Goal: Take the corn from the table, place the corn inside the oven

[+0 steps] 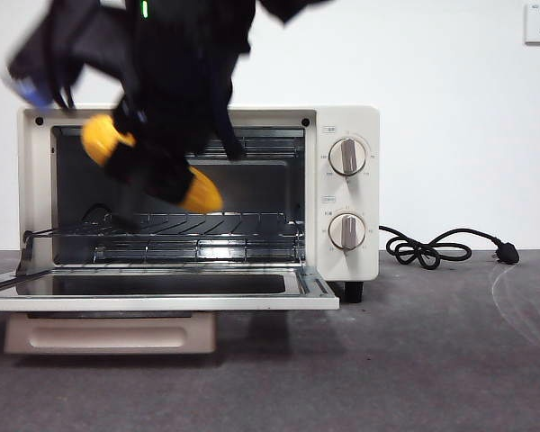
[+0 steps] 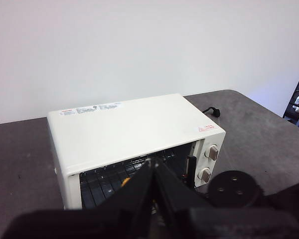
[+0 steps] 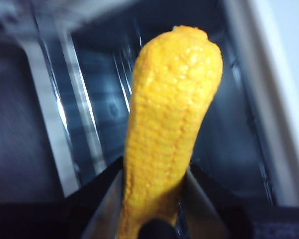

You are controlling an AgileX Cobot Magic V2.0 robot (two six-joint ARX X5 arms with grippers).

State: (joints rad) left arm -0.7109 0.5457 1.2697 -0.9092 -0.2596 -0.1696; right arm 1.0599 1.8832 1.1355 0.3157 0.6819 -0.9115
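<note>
The flat dark grey bench [image 1: 432,360] with its rough, dull top is seen under everything. The cream-white boxy oven [image 1: 346,121] is set on it, near the far edge, by the white wall. The oven's dark glass door [image 1: 162,292] is folded down flat toward the near edge of the bench. A beige bar handle [image 1: 108,335] is seen under the open door. A wire rack [image 1: 207,225] is laid across the inside of the oven. Two round knobs [image 1: 347,156] are set one above the other on the oven's right side. A black cord [image 1: 432,247] is coiled on the bench beside the oven, on the knob side.

The right gripper [image 1: 157,175] is seen big and dark, reaching down from above into the open mouth of the oven. Its fingers [image 3: 102,204] are closed on the yellow-orange bumpy corn [image 1: 202,191]. The corn is held up in the air, tilted, above the wire rack, and it is not touching the rack. One end of it is stuck out past the fingers on each side.

The left gripper [image 2: 154,172] is held high above the near side of the bench, in front of the oven. Its fingers are pressed together with nothing between them.
</note>
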